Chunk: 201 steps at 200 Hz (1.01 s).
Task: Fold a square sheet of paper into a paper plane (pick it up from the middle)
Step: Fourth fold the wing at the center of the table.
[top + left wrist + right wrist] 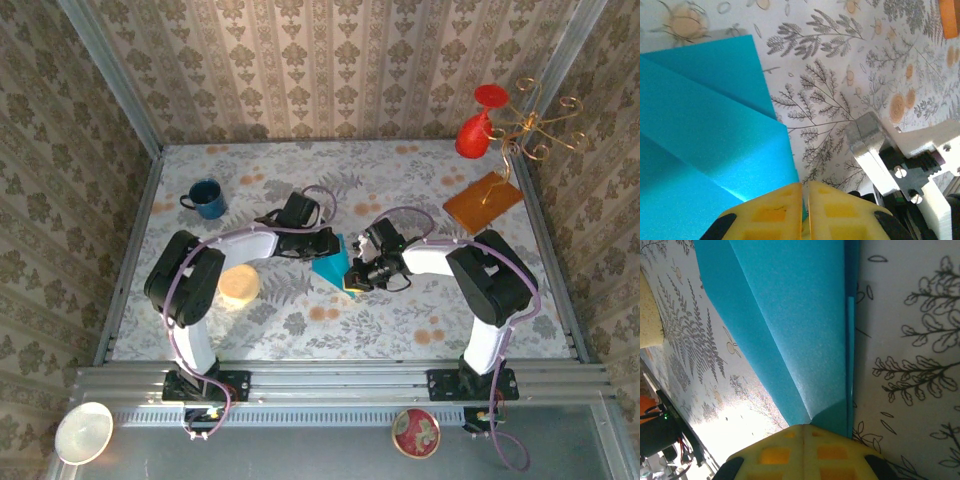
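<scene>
Sheet of paper point(330, 266): teal-blue, partly folded, at the middle of the surface, between the two sets of jaws.
Folds, left wrist view point(700, 125): overlapping flaps with straight, sharp creases.
Folds, right wrist view point(790, 330): one long diagonal crease; a narrow doubled strip along the straight edge.
Flat or lifted: cannot tell.
Left jaws: reaching in from the left at the sheet's far side; closed to a narrow slit between the left pads point(765, 215), with a sliver of teal seen beyond that slit; holding nothing.
Right jaws: reaching in from the right at the sheet's near right edge; almost closed, right pads point(770, 455) very slightly apart; crease of the sheet running right up to the tips. Whether paper sits between them: cannot tell.
Surface point(400, 170): pale cloth printed with grey ferns and orange flowers.
Round tan pad point(239, 285): left of the sheet, near the left arm, apart from the paper.
Blue mug point(206, 198): far left, upright, well apart from the sheet.
Orange-brown sheet point(483, 202): far right, flat, well apart from the teal one.
Red vase point(478, 125): far right corner, beside a gold wire stand point(545, 125).
White bowl point(83, 432): on the near ledge, left end.
Red patterned dish point(415, 432): on the near ledge, by the right arm's base.
</scene>
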Each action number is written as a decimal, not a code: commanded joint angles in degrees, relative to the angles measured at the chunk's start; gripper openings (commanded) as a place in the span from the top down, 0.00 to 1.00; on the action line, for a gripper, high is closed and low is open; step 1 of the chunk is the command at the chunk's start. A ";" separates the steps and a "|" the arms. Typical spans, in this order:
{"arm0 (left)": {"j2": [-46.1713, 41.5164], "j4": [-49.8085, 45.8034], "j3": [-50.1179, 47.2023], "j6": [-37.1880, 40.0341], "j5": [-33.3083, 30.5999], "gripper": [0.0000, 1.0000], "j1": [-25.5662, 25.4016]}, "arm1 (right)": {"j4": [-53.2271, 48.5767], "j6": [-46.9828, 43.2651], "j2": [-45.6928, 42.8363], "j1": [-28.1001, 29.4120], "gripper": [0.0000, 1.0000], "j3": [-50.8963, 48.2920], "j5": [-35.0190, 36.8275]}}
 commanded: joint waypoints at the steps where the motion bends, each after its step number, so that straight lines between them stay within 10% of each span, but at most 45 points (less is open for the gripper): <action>1: 1.23 2.79 -2.15 0.31 2.01 0.88 -0.78 | -5.70 -0.20 4.32 0.24 0.96 -2.10 4.73; 95: 7.60 2.09 -0.73 4.06 1.34 0.88 0.44 | -7.86 -0.81 6.90 0.12 0.95 -1.92 4.64; 201: 14.38 -1.42 5.51 11.72 2.17 0.87 14.59 | -8.25 -0.69 5.91 -0.99 0.95 -3.68 5.87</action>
